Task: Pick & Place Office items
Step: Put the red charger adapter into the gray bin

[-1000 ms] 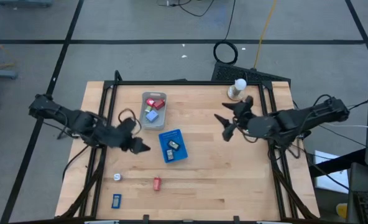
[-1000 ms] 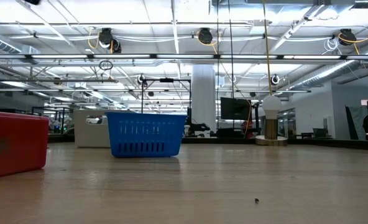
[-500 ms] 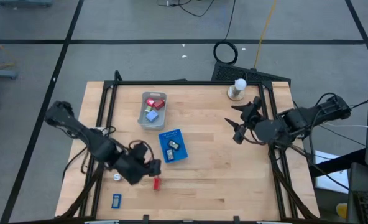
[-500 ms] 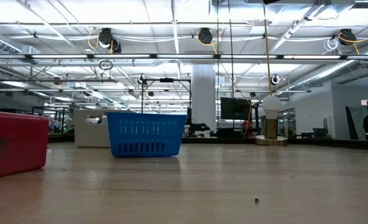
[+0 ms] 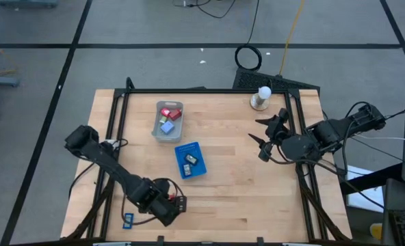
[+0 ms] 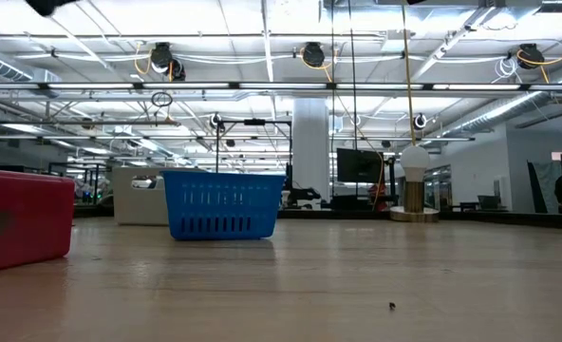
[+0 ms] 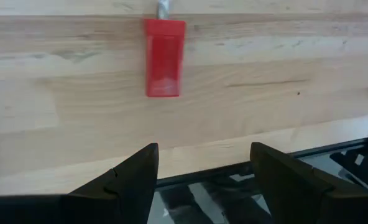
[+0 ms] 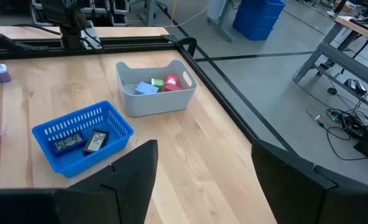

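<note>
Above red piece [image 7: 165, 57], left hand [image 5: 177, 204] open, pointing down

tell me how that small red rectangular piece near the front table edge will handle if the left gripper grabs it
The small red rectangular piece looks like rigid plastic, so probably stiff and light. It lies flat on the wooden table, so unlikely to roll. Its smooth faces might slip between the open left gripper fingers.

In the high view, a tray [image 5: 167, 123] holding small pieces [image 5: 170, 113] is placed upper centre-left of the table [image 5: 237, 191]; a basket [image 5: 190, 160] is set just below-right of it, and a light bulb [image 5: 261, 98] at upper right.
</note>
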Available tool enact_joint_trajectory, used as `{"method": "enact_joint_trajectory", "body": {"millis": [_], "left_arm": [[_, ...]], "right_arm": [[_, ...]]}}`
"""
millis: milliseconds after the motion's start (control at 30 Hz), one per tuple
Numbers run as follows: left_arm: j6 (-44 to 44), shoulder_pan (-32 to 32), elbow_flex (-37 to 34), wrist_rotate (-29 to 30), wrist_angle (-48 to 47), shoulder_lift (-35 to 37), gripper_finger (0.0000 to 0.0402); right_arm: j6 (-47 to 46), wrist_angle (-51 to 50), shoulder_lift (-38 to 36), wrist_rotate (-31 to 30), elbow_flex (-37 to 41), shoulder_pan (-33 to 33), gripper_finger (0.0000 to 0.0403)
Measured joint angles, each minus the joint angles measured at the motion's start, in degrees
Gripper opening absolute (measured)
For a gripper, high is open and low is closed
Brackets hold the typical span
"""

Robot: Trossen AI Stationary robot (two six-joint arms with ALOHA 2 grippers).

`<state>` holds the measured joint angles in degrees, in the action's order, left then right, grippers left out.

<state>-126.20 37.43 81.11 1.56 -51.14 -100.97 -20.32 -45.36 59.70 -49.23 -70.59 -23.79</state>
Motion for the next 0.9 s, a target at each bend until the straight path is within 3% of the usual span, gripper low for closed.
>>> {"method": "enact_joint_trajectory", "body": {"millis": [333,567,900], "left_arm": [[0.6,-1.1,0.0,0.0,-1.4,-3.0,0.0255],[5.7,-3.3,0.0,0.0,-7.0,-3.0,0.0255],[11.0,-4.9,-1.8,-0.1,-7.2,-3.6,0.0255]], "right_arm": [[-1.0,0.1,0.0,1.5,0.0,0.0,0.0251],[-1.5,0.1,0.0,1.5,0.0,0.0,0.0251],[-1.5,0.6,0.0,1.6,0.0,0.0,0.0251]]}}
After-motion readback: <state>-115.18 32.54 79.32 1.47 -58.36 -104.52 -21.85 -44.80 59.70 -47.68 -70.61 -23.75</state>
